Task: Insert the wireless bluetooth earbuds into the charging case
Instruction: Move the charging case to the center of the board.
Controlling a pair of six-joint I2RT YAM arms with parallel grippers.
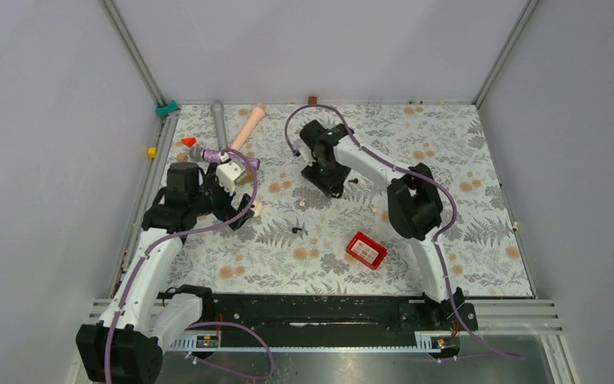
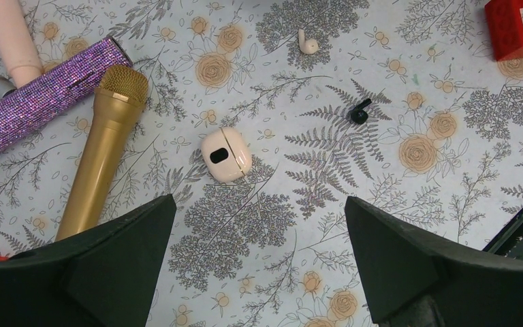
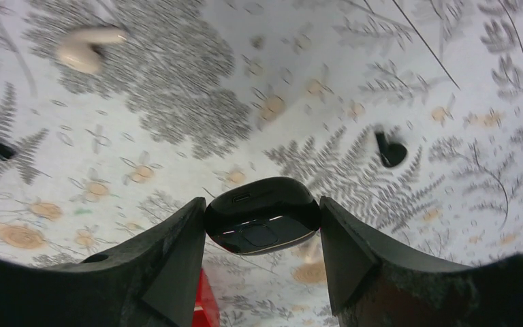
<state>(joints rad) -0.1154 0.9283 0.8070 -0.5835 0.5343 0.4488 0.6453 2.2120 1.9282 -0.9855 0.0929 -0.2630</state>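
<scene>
Flower-printed cloth [image 1: 464,160] is spread flat and is closed in by pale walls [image 1: 312,48] at the back and sides. A black charging case [image 3: 259,225] is clamped between the fingers of the right gripper [image 3: 262,204], near the middle of the cloth and well apart from every wall. A black earbud [image 3: 389,151] is seen just beyond it, and a cream earbud [image 3: 85,48] farther off. The left gripper [image 2: 259,199] is spread wide with nothing in it, over a cream case [image 2: 225,154]. A gold microphone [image 2: 105,150] is laid beside that case, toward the left edge. A red box [image 1: 366,250] is set near the front rail [image 1: 312,308].
</scene>
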